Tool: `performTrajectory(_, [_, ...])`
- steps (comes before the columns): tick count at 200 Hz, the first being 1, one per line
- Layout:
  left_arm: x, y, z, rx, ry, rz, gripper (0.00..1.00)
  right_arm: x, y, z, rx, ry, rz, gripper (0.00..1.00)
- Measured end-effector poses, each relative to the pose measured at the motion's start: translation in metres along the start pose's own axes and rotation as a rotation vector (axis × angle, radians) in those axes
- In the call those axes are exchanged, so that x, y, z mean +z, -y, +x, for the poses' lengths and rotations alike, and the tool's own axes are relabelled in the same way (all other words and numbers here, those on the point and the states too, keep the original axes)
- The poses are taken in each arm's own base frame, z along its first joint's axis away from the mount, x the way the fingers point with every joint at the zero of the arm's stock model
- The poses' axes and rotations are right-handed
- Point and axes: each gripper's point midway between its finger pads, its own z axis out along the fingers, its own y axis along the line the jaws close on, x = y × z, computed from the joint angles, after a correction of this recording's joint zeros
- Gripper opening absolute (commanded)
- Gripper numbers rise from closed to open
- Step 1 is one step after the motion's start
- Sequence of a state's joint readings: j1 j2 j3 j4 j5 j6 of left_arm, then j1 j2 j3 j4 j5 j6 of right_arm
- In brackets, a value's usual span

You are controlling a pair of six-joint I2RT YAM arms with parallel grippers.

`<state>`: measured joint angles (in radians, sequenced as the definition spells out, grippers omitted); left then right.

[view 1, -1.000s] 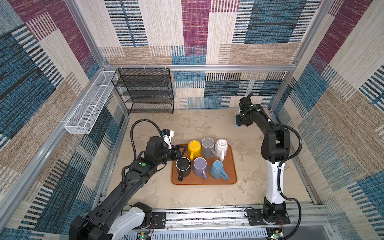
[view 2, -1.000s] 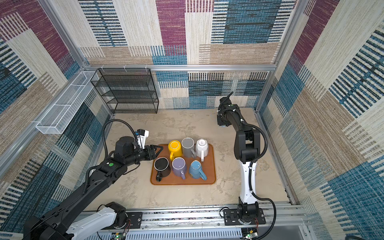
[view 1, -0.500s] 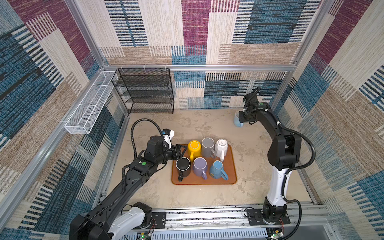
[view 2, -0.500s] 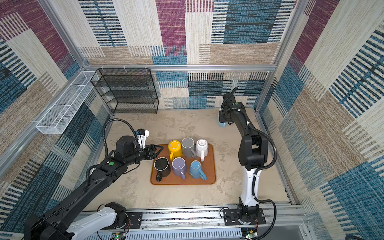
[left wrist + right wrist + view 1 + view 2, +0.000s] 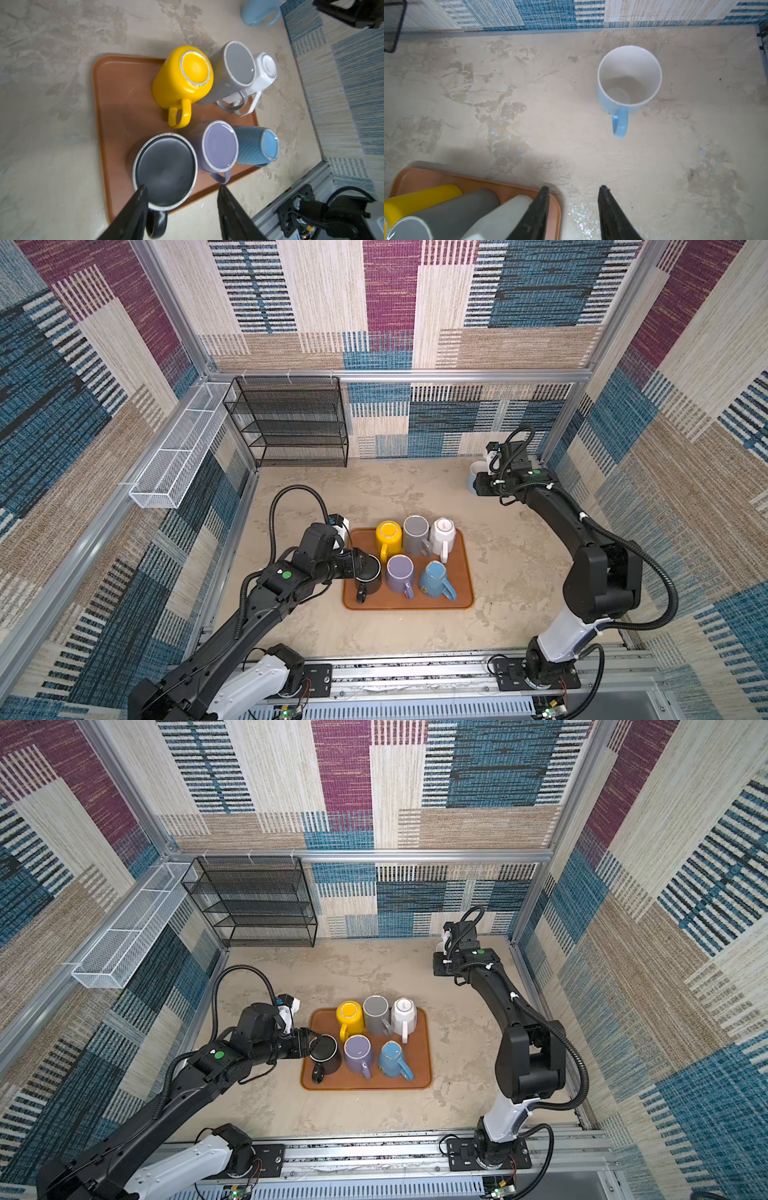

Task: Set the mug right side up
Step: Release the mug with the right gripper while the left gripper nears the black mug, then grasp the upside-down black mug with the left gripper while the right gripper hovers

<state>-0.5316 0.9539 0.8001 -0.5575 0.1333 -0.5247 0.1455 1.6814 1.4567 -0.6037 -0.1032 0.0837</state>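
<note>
Black mug (image 5: 165, 168): upside down, flat dark base up and ringed by a pale speckled unglazed rim. Glossy handle points toward the tray's front edge. It stands in the front left corner of the brown tray (image 5: 116, 93), just beside a lilac mug (image 5: 220, 145).

Left gripper (image 5: 182, 187): jaws part open, holding nothing. One finger (image 5: 139, 199) lies across the black mug's base rim, the other is clear of it on the lilac side. Cannot tell if there is contact.

Right gripper (image 5: 573, 187): jaws part open and empty, over bare table (image 5: 675, 166) off the tray's back right corner.

Pale blue mug (image 5: 629, 83): upright with a white inside, alone near the table's back right corner.

Yellow mug (image 5: 182, 76), grey mug (image 5: 239, 62) and white mug (image 5: 268, 66) line the tray's back edge, bases up. The white mug's base carries a small printed mark, too small to read.
</note>
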Motion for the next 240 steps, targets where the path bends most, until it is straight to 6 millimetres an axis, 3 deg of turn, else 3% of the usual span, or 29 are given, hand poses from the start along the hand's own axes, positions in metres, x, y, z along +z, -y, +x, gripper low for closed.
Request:
performTrajectory(45, [0.0, -0.01, 0.036, -0.009, -0.095, -0.067, 0.48, -0.005, -0.052, 0.015, -0.023, 0.022, -0.145, 0.42])
performTrajectory(122, [0.021, -0.018, 0.078, 0.044, -0.238, -0.193, 0.45, -0.001, -0.077, 0.038, -0.019, 0.002, -0.228, 0.42])
performTrajectory(240, [0.045, -0.019, 0.073, 0.122, -0.297, -0.302, 0.43, 0.0, -0.09, 0.056, -0.031, -0.029, -0.272, 0.41])
